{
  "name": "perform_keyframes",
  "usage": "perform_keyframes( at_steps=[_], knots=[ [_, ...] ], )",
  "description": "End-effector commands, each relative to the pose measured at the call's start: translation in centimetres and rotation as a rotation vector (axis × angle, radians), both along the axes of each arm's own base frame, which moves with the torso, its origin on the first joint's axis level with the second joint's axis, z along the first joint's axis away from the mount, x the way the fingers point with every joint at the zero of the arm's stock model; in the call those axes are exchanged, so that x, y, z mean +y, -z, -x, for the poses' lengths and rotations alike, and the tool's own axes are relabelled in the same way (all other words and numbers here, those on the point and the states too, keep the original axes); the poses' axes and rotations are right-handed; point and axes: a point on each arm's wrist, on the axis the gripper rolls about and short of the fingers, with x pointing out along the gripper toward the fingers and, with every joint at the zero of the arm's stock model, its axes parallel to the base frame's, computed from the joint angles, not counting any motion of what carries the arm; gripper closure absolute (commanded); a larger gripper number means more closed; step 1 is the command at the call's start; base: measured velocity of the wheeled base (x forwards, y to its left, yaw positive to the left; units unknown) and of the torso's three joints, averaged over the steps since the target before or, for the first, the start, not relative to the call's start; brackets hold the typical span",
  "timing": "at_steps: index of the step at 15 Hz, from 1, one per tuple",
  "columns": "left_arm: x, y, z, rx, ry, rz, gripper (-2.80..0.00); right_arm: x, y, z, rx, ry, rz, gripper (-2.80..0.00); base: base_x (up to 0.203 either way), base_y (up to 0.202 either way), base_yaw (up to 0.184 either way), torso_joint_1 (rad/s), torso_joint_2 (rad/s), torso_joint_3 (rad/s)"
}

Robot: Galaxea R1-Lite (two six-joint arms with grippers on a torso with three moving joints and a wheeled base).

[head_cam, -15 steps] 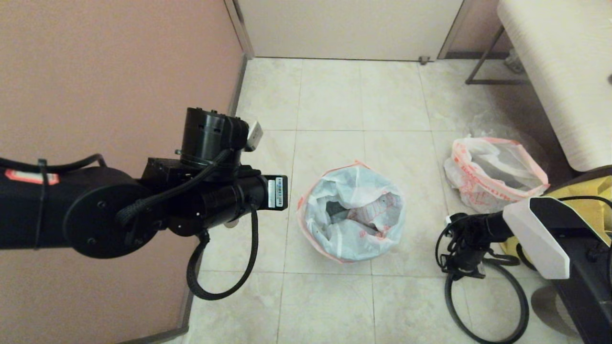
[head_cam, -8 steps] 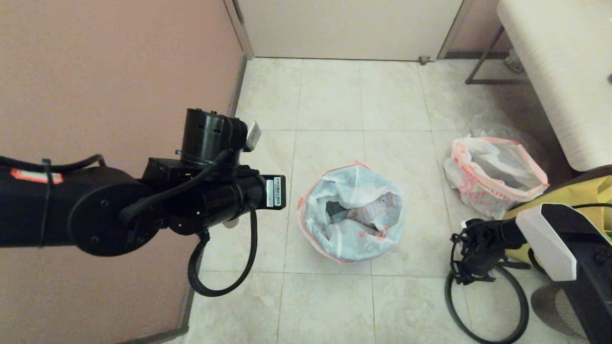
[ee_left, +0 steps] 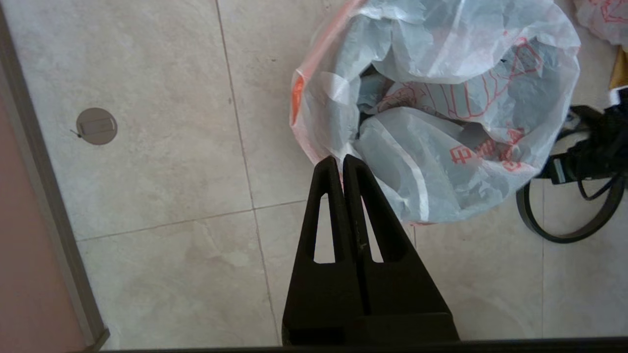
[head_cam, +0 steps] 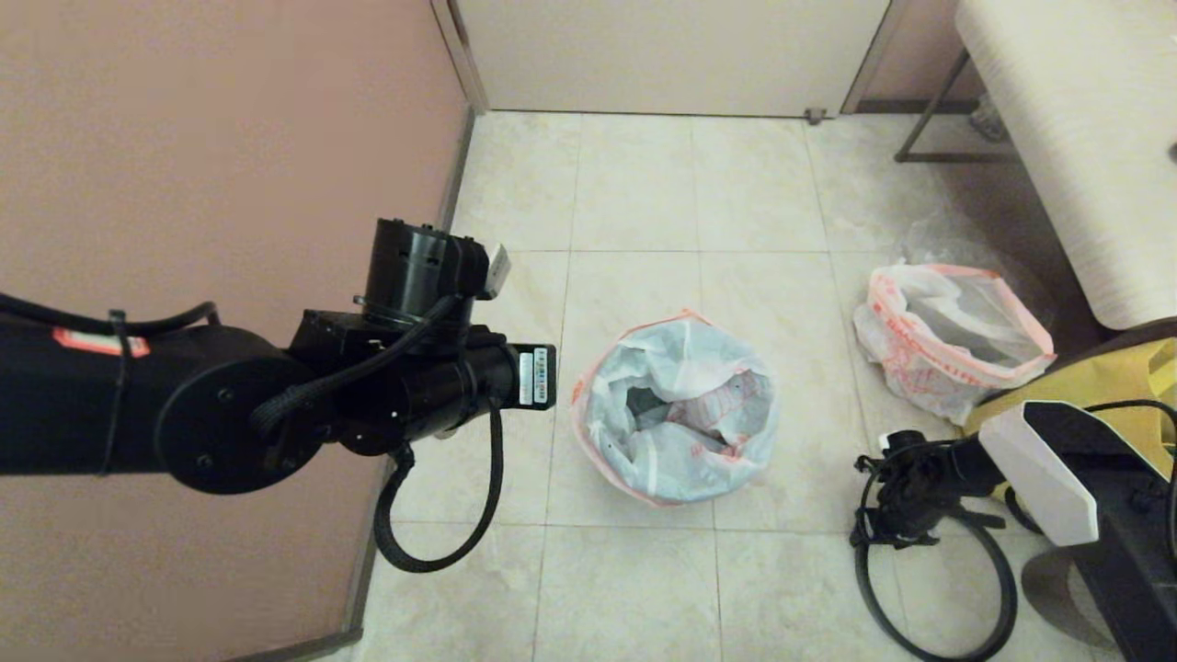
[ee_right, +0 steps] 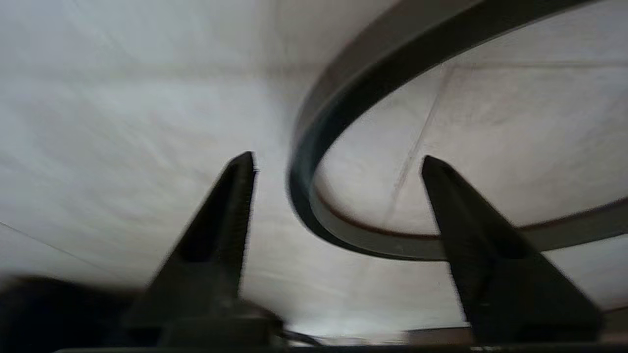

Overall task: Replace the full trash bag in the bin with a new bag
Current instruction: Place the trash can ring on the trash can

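The new bag [head_cam: 676, 409], white with red-orange cartoon print, is draped over the bin's mouth, and the bin is almost wholly hidden under it. The left wrist view shows the same new bag [ee_left: 441, 113]. My left gripper [ee_left: 341, 159] is shut, its tips at the bag's orange edge on the wall side; I cannot tell whether they touch it. The full trash bag [head_cam: 952, 336] sits on the floor further right. The dark grey hoop [head_cam: 938, 588] lies on the tiles. My right gripper [head_cam: 887, 529] hangs open just over it, the hoop [ee_right: 304, 162] curving between the fingers [ee_right: 235, 206].
A pink wall [head_cam: 230, 138] runs close along my left arm. A yellow bag [head_cam: 1122, 368] and a pale bench [head_cam: 1085, 138] stand at the right. A round floor drain [ee_left: 96, 126] is set in the tiles beside the wall.
My left arm has shifted slightly right, toward the bin. My right gripper drew right, then came back a little left over the hoop.
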Motion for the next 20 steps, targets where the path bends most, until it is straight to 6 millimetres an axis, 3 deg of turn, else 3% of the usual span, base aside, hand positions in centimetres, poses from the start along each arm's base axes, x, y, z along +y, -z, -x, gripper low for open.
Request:
perform_keyframes(
  at_steps=[1, 3, 4, 6, 9, 11, 13, 16, 18, 20],
  knots=[
    [-0.1, 0.1, 0.0, 0.002, 0.001, -0.001, 0.0, 0.0, 1.7, 0.4, 0.03, -0.065, 0.019, -2.8, 0.0, 0.0, 0.0, 0.0, 0.0, 0.0],
    [-0.1, 0.2, -0.1, 0.004, -0.002, -0.002, 0.0, 0.0, 2.3, -0.4, 0.004, -0.081, 0.029, -2.8, 0.0, 0.0, 0.0, 0.0, 0.0, 0.0],
    [0.0, 0.2, -0.1, 0.004, -0.005, -0.002, 0.0, 0.0, 2.9, -0.5, 0.008, -0.114, 0.039, 0.0, 0.0, 0.0, 0.0, 0.0, 0.0, 0.0],
    [0.2, 0.1, -0.2, 0.001, -0.011, 0.0, 0.0, -0.5, 4.2, 0.0, 0.035, -0.231, 0.071, 0.0, 0.0, 0.0, 0.0, 0.0, 0.0, 0.0],
    [0.1, 0.3, -0.5, 0.006, -0.015, -0.003, 0.0, -0.3, 5.4, 0.4, 0.063, -0.275, 0.078, 0.0, 0.0, 0.0, 0.0, 0.0, 0.0, 0.0],
    [0.1, 0.2, -0.5, 0.001, -0.014, 0.0, 0.0, -0.3, 4.7, 0.4, 0.058, -0.289, 0.085, 0.0, 0.0, 0.0, 0.0, 0.0, 0.0, 0.0],
    [0.1, 0.0, -0.4, -0.007, -0.013, 0.006, 0.0, -0.1, 2.4, 0.5, 0.047, -0.289, 0.085, 0.0, 0.0, 0.0, 0.0, 0.0, 0.0, 0.0],
    [0.0, -0.3, -0.2, -0.009, -0.006, 0.002, 0.0, 1.3, -4.2, 2.2, 0.022, -0.302, 0.073, 0.0, 0.0, 0.0, 0.0, 0.0, 0.0, 0.0],
    [-0.2, -0.7, 0.5, -0.015, 0.01, 0.005, 0.0, 2.9, -11.4, 3.9, -0.081, -0.279, 0.028, 0.0, 0.0, 0.0, 0.0, 0.0, 0.0, 0.0],
    [-0.4, -0.6, 1.1, 0.018, 0.019, -0.024, 0.0, 4.2, -20.0, 6.9, -0.248, -0.261, -0.026, 0.0, 0.0, 0.0, 0.0, 0.0, 0.0, 0.0]
  ],
)
